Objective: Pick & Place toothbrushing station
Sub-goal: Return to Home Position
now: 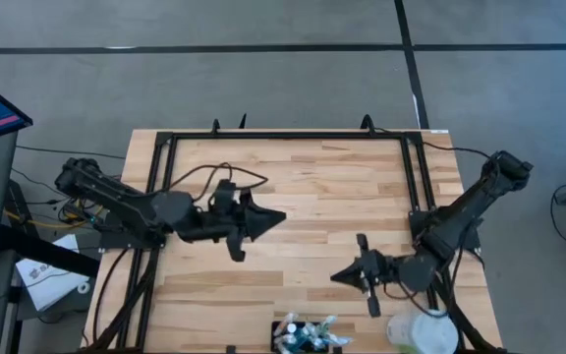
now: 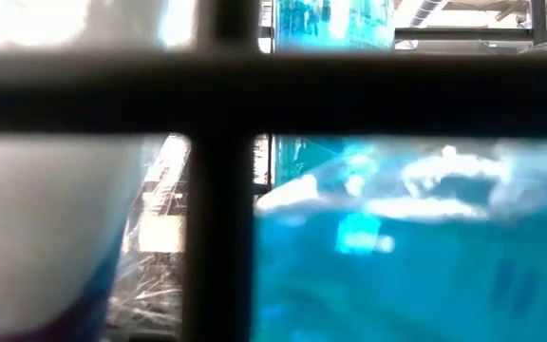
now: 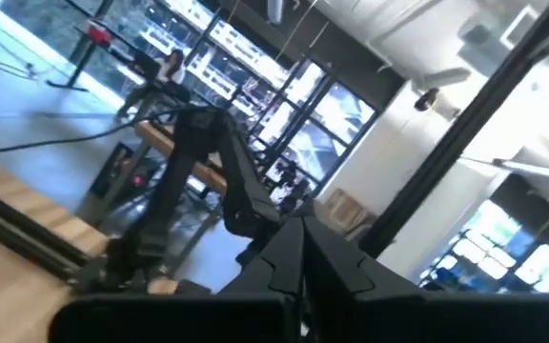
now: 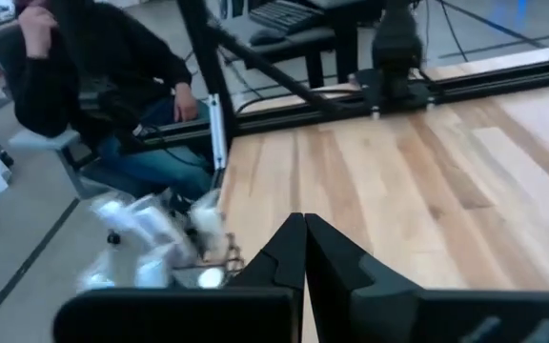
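Toothbrushing station, apparently holding brushes; left gripper, right gripper both closed.

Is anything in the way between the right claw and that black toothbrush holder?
Nothing visible: only bare tabletop lies between the right gripper and the black holder; the white cup stands aside.

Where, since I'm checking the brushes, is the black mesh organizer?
In the high view, the black mesh organizer sits at the bottom edge of the table, left of the white cup.
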`<state>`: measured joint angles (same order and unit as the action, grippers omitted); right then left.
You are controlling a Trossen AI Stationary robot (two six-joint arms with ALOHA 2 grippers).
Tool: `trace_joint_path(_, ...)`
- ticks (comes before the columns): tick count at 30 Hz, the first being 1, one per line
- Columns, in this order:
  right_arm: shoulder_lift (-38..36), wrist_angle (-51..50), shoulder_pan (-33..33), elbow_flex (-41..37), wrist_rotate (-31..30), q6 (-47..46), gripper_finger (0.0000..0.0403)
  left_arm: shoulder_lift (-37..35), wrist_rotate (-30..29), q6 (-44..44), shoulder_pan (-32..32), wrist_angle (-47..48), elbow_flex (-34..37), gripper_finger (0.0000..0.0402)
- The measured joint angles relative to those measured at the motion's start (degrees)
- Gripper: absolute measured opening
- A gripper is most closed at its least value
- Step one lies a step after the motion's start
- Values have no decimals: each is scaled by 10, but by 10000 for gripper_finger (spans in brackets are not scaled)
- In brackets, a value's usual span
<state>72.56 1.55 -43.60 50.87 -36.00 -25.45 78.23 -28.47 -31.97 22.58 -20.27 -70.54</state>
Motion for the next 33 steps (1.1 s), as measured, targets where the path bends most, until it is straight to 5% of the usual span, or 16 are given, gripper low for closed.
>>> trace_joint_path(14,-180,1,235,-126,178,49,0,-2,31,69,-50,194,1,2)
trace_joint_path(20,-219,-27,325,-148,279,68,0,-3,123,140,-91,210,1,2)
trace_joint_path(33,-284,-108,401,-169,282,110,0,-42,164,147,-168,218,92,2)
